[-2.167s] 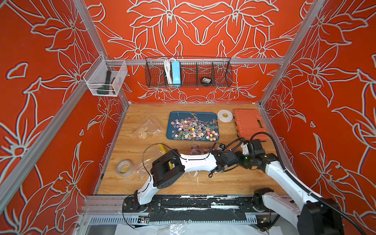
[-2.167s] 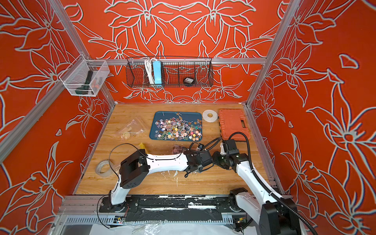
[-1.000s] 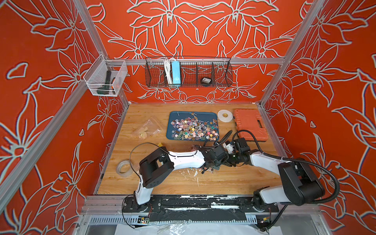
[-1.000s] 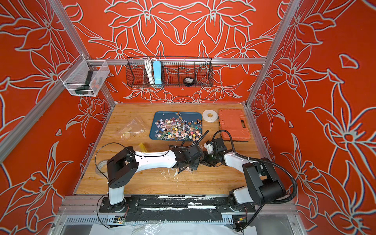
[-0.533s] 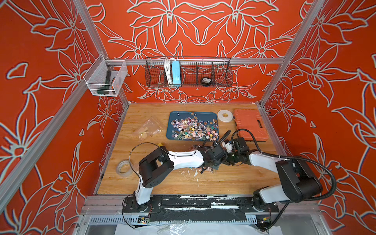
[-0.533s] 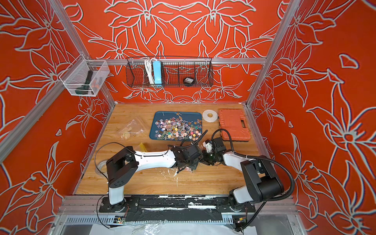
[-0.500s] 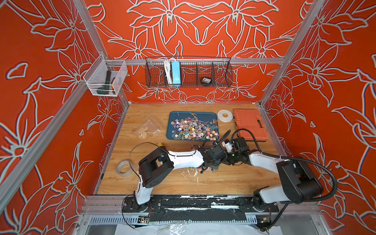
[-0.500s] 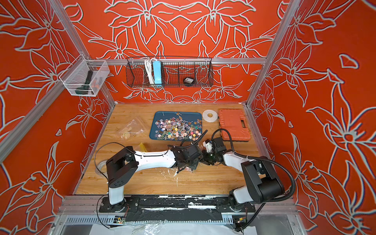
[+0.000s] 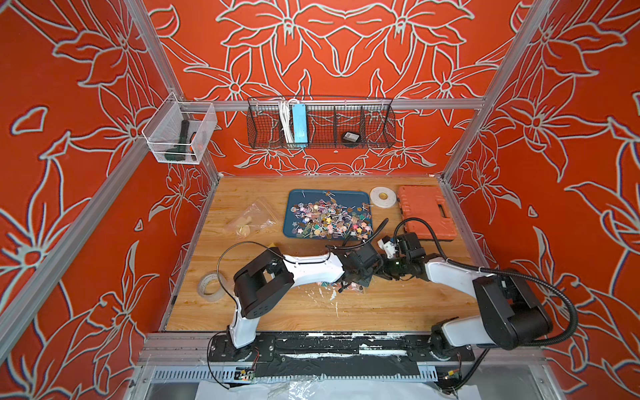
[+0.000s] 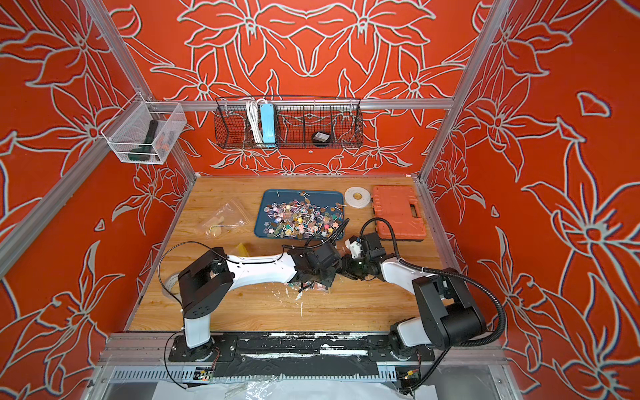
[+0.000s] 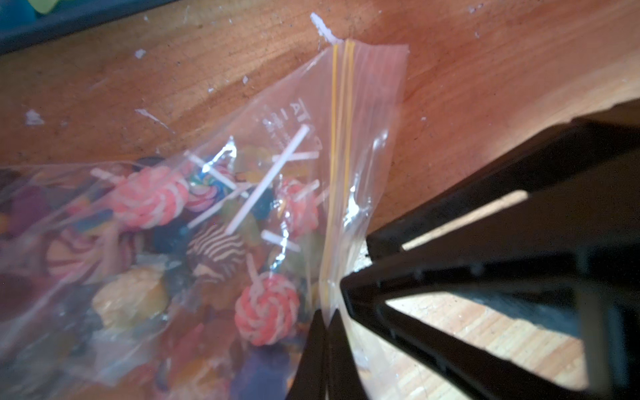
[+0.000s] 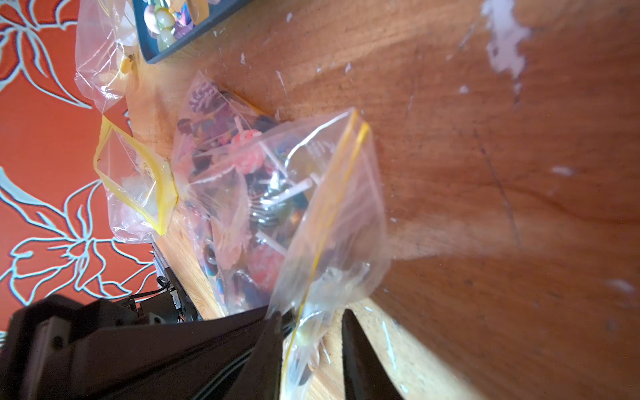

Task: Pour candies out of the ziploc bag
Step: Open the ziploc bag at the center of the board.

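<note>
Below the blue tray [image 9: 315,197], mid-frame, my left gripper [image 11: 327,318] pinches the ziploc bag [image 11: 367,104] of candies [image 11: 149,201] at its zip; my right gripper [image 12: 311,315], half-open, straddles the lip and must clamp, then pull it open.

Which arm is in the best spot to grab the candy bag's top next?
Probably the right. The left gripper is shut on the ziploc bag at its zip, while the right gripper has open jaws straddling that edge.

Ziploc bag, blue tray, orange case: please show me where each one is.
Ziploc bag [image 11: 194,225]: in the left wrist view, middle of its clear side.
Blue tray [image 9: 313,196]: in a top view, bare far part of its floor.
Orange case [image 9: 425,214]: in a top view, middle of its lid.
</note>
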